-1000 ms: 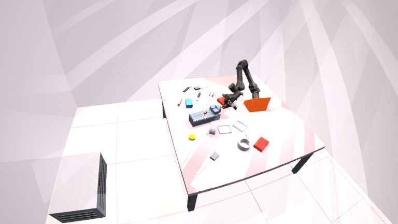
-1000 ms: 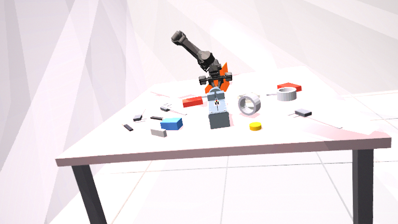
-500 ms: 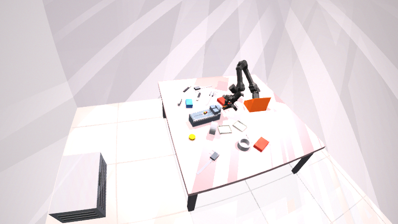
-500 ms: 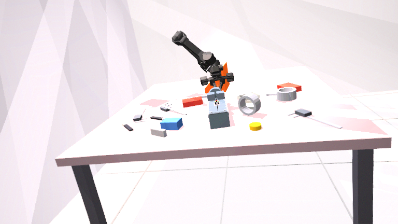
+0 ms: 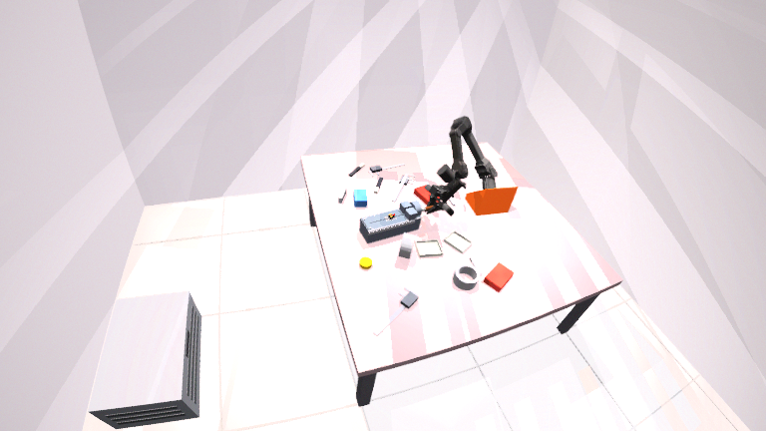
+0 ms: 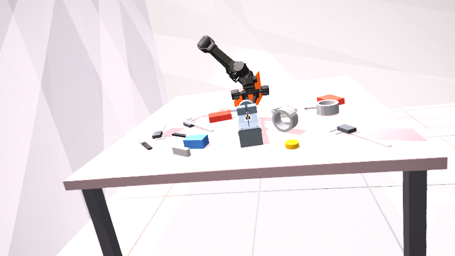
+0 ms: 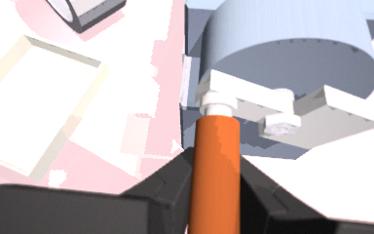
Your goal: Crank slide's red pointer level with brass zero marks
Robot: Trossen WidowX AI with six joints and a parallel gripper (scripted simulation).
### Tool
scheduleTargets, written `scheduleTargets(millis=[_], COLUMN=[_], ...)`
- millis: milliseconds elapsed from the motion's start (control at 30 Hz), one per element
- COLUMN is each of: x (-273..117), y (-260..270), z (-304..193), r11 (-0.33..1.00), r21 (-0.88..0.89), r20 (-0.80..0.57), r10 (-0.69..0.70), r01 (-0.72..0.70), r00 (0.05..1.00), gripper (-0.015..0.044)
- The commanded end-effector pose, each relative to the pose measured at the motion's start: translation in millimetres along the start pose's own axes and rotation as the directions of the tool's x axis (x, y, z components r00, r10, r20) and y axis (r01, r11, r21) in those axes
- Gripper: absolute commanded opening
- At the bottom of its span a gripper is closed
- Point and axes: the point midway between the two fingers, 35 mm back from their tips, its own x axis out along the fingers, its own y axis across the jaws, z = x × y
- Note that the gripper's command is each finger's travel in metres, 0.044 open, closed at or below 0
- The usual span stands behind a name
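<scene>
The end effector [image 5: 430, 206] [image 6: 249, 101] is nearly shut, clamped on the crank's orange handle [image 7: 215, 171]. The machine [image 5: 389, 223] [image 6: 250, 136] [image 7: 287, 54] stands on the table [image 5: 542, 256] [image 6: 335, 152], left of the orange panel [image 5: 492, 201] in the top view, with a yellow disc [image 5: 366, 262] [image 6: 291, 144] nearby.

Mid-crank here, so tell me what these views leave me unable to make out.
- Red pointer against the brass zero marks: too small in top and exterior; outside the wrist view.
- Lower end of the orange handle: cut off by the wrist view's bottom edge.
- Far side of the round housing: hidden by its own bulk in the wrist view.
</scene>
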Motion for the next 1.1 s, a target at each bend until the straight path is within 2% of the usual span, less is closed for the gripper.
scheduleTargets(millis=[0, 1067], x=[6, 29], y=[4, -16], z=[-6, -29], r11=[1.0, 1.0], r21=[-0.005, -0.007], r20=[-0.008, -0.009], r10=[0.013, 0.011], r01=[-0.013, -0.011], r00=[1.0, 1.0], gripper=[0.0, 0.0])
